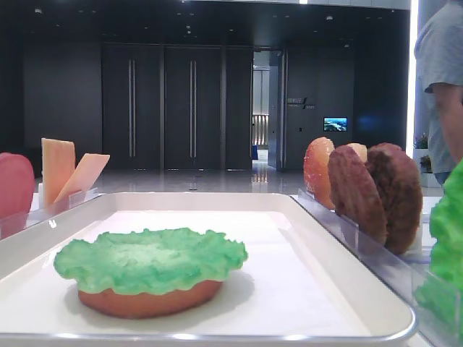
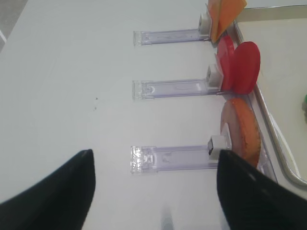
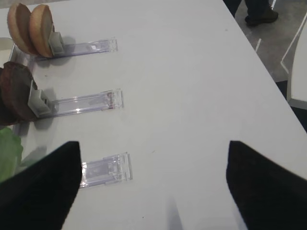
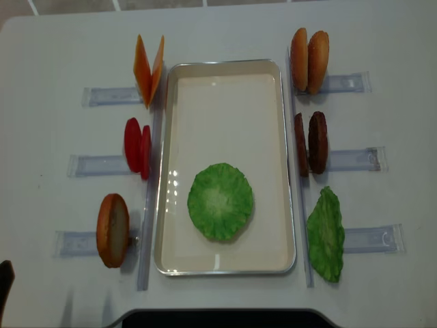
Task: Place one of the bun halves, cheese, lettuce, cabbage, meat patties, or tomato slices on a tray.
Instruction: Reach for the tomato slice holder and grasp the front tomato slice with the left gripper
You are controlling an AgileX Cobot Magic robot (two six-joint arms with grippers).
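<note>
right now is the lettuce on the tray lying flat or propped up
Flat: the lettuce lies spread over a bun half on the tray.

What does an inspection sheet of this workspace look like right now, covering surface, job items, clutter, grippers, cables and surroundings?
Surface: white table.
Job's things: tray holds lettuce on a bun half. Cheese, tomato slices, another bun half stand left; two buns, meat patties, second lettuce right.
Clutter: nothing seen.
Grippers: left gripper and right gripper, fingers apart, empty.
Cables: nothing seen.
Surroundings: dark hall, person standing right.
</note>
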